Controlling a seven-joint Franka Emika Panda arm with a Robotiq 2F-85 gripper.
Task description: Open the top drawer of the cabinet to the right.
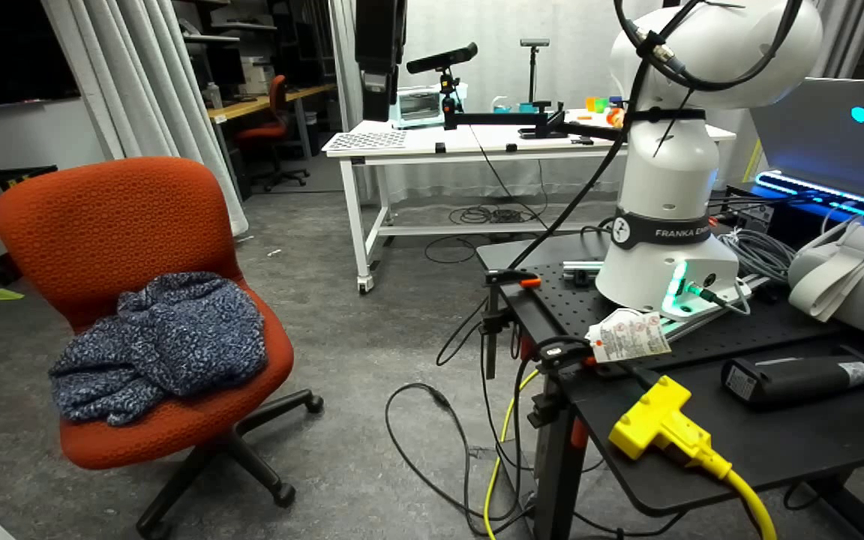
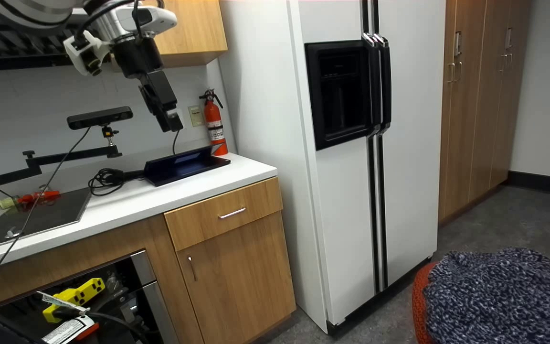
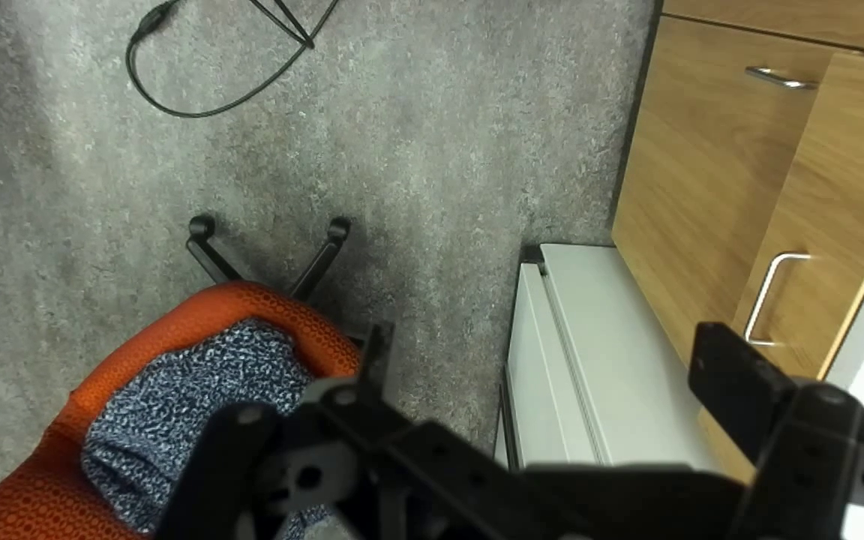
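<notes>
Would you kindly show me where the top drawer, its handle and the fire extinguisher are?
Top drawer [image 2: 224, 204]: in an exterior view, on the upper half of its wooden front.
Drawer handle [image 2: 232, 213]: in an exterior view, on the middle of its bar.
Fire extinguisher [image 2: 213, 114]: in an exterior view, on its red body.

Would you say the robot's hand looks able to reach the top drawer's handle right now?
Probably yes: the hand is open, and I see nothing between it and the handle on the shut top drawer, though the hand would likely have to come lower.
</notes>
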